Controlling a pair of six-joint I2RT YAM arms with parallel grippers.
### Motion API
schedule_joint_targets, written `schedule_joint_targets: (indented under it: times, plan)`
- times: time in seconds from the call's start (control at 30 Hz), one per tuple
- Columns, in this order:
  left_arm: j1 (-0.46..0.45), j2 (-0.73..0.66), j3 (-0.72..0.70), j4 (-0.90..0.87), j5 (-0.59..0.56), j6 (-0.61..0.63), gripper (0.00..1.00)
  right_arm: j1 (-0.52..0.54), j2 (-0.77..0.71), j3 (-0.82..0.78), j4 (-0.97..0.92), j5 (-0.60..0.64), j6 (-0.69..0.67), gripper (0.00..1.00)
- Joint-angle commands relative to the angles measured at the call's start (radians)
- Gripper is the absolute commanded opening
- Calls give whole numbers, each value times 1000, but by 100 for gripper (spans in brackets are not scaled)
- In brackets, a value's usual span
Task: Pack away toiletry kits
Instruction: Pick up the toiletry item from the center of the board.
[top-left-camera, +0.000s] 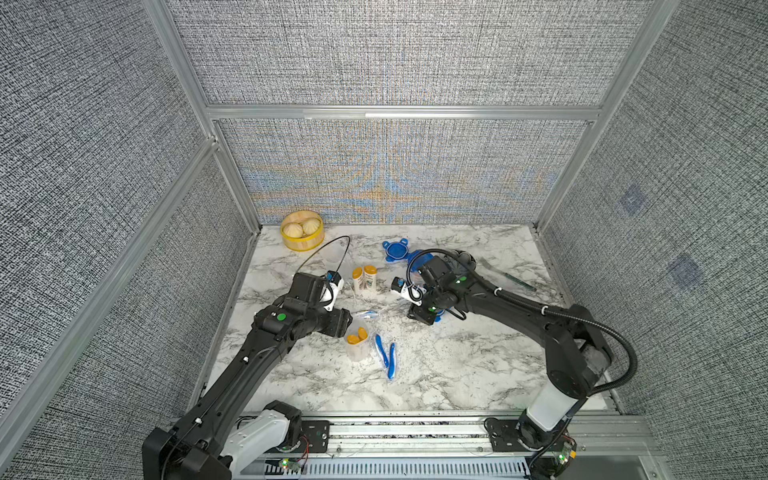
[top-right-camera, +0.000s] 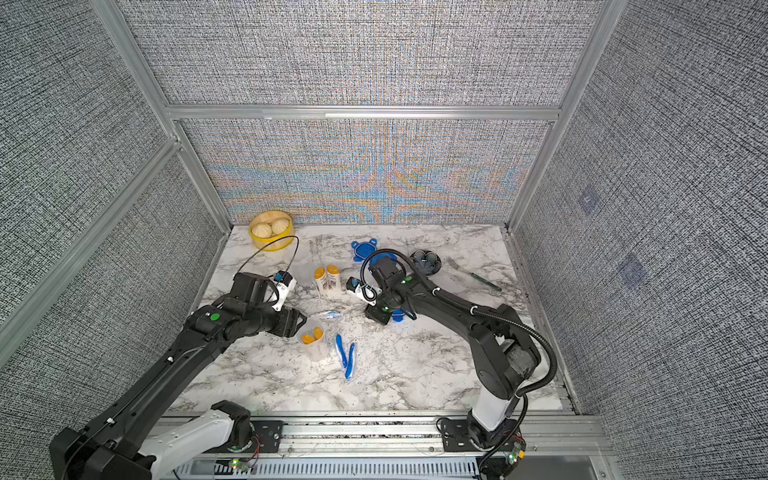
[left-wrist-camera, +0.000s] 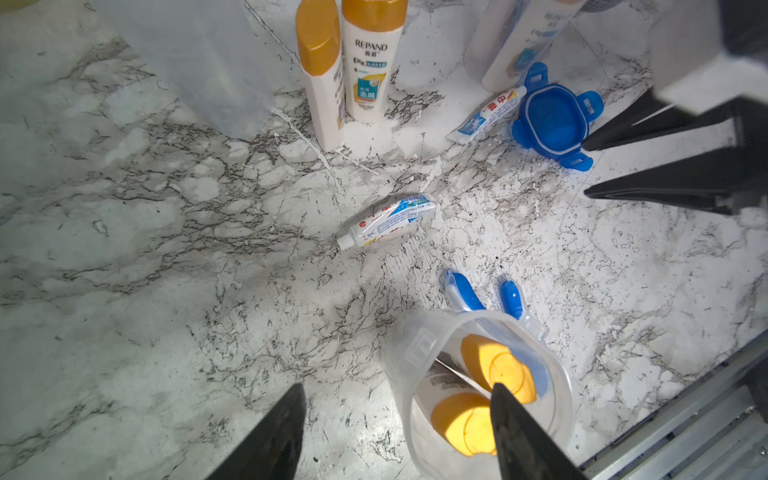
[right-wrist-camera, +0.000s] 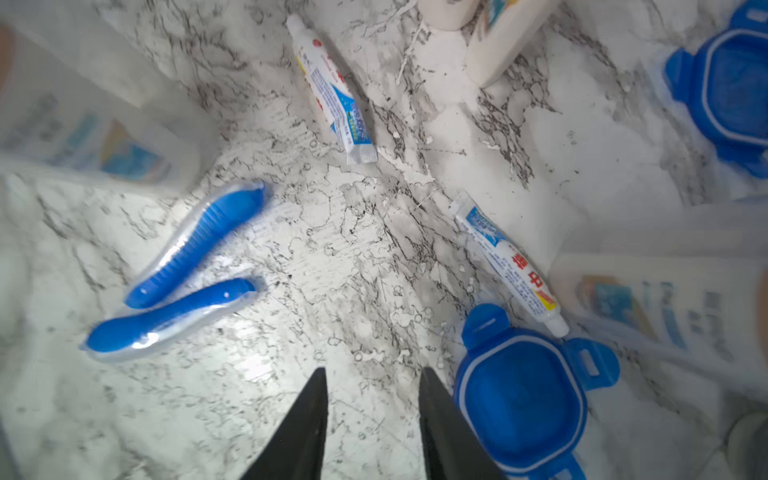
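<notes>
Left gripper (left-wrist-camera: 397, 388), jaws apart and empty, hangs over the clear cup (left-wrist-camera: 415, 345) holding two orange-capped bottles (left-wrist-camera: 494, 365) near the counter's (top-left-camera: 457, 374) middle. One finger overlaps the rim and could tip the cup. Right gripper (right-wrist-camera: 372, 370), jaws apart and empty, sits just beside a blue lid (right-wrist-camera: 519, 399). A descent here may shove it into the neighbouring toothpaste tube (right-wrist-camera: 507, 266).

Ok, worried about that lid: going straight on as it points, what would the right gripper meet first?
Likely the bare table, between the toothbrushes and the blue lid. The right gripper is open; the lid sits close beside it, though depth is unclear.
</notes>
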Motion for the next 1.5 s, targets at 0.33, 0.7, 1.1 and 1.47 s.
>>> schedule_joint_targets:
  times: [0.33, 0.7, 1.1, 1.47]
  plan:
    - [44, -97, -58, 118, 110, 11, 69, -3, 229, 116, 225, 63, -352, 40]
    - [61, -181, -124, 218, 119, 38, 69, -4, 340, 192, 213, 127, -431, 40]
    - [65, -171, -121, 208, 119, 47, 68, 2, 361, 175, 246, 171, -468, 10]
    - [69, -184, -118, 199, 72, 53, 67, -17, 128, 55, 306, -18, -372, 0]
